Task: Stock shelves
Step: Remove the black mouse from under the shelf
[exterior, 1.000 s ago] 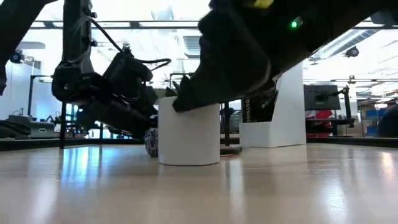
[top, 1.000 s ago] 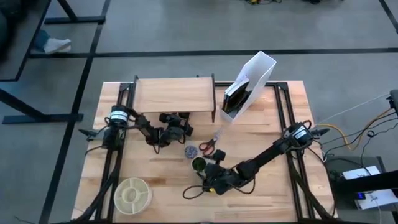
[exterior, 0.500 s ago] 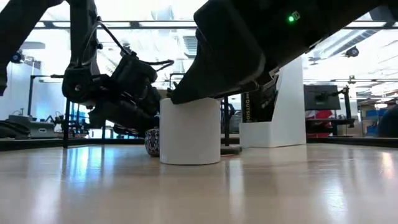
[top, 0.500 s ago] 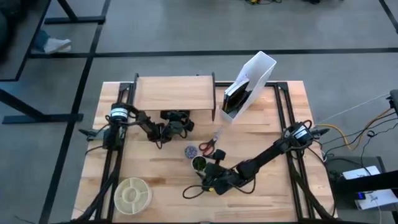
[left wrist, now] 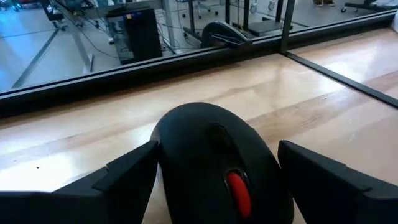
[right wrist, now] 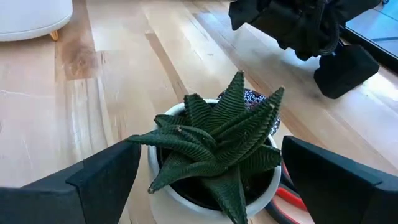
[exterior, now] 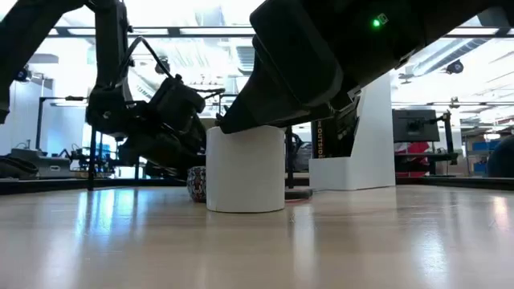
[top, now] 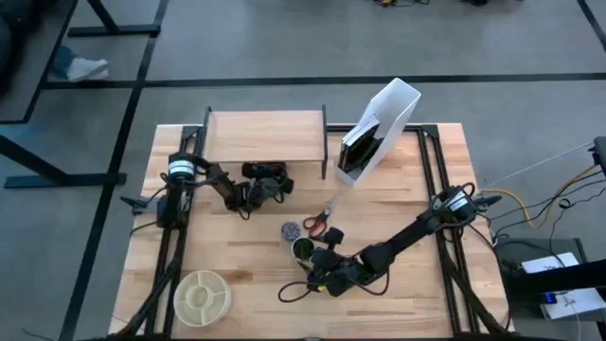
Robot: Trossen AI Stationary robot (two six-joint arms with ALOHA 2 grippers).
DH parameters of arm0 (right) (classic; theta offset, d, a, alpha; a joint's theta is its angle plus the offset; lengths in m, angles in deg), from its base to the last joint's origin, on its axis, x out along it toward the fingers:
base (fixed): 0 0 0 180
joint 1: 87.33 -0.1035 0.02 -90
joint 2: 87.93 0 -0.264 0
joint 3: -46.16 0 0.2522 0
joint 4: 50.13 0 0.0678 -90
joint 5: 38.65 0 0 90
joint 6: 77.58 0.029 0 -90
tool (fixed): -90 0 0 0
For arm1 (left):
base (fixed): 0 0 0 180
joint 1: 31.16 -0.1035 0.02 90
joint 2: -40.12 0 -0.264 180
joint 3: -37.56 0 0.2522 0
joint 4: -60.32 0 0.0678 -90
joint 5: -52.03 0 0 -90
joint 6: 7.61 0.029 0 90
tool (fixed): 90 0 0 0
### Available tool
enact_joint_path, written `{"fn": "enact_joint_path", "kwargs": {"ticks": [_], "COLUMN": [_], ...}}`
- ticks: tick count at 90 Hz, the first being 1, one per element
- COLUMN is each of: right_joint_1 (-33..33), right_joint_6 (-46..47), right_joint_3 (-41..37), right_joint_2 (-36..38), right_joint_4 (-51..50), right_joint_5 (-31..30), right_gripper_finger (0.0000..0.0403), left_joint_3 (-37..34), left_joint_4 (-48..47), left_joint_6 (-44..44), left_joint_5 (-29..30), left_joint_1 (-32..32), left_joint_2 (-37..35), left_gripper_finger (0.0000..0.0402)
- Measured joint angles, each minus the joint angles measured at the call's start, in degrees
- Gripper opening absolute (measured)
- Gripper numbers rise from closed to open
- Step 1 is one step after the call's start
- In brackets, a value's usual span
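The shelves (top: 265,137), a low light-wood riser on black legs, stand at the table's far edge. Just in front of them my left gripper (top: 266,178) is shut on a black mouse (left wrist: 214,158) with a red wheel. A spiky green plant (right wrist: 217,134) in a white pot (exterior: 245,168) stands on the table near the middle (top: 303,249). My right gripper (right wrist: 211,146) is open, with one finger close on either side of the pot. My left gripper pinches the mouse's two long sides (left wrist: 163,155) between its fingers, which lie level along it and point toward the far edge. The mouse sits level with its top up; in the low view the gripper (exterior: 161,132) hangs above the table. My right gripper stands around the pot's rim; whether its fingers (right wrist: 112,174) touch it, I cannot tell.
A white angled file holder (top: 379,123) stands right of the shelves. Red-handled scissors (top: 317,223) and a small patterned object (top: 289,230) lie just beyond the pot. A round white dish (top: 201,296) sits near the front left. Black rails run along both table sides.
My left gripper has carried the mouse a little toward the table's far edge, still at the front of the shelves. My right gripper has risen a little over the pot, which stays on the table.
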Motion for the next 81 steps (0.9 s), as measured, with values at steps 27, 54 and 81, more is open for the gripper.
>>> {"fn": "enact_joint_path", "kwargs": {"ticks": [27, 54, 81], "right_joint_1": [-0.2, -1.5, -2.4], "right_joint_6": [-0.8, -4.0, -5.2], "right_joint_3": [0.0, 0.0, 0.1], "right_joint_2": [1.1, 4.9, 9.8], "right_joint_4": [0.0, -0.5, -3.7], "right_joint_5": [0.0, -0.4, -0.5], "right_gripper_finger": [0.0369, 0.0369, 0.0369], "left_joint_3": [-0.7, -0.9, -1.0], "left_joint_4": [-2.8, -3.4, -3.4], "left_joint_6": [-0.8, -0.9, -0.8], "left_joint_5": [-1.5, -1.5, -3.4], "left_joint_1": [0.3, 1.6, 2.1], "left_joint_2": [-0.2, -0.1, 0.0], "left_gripper_finger": [0.0311, 0.0305, 0.0256]}}
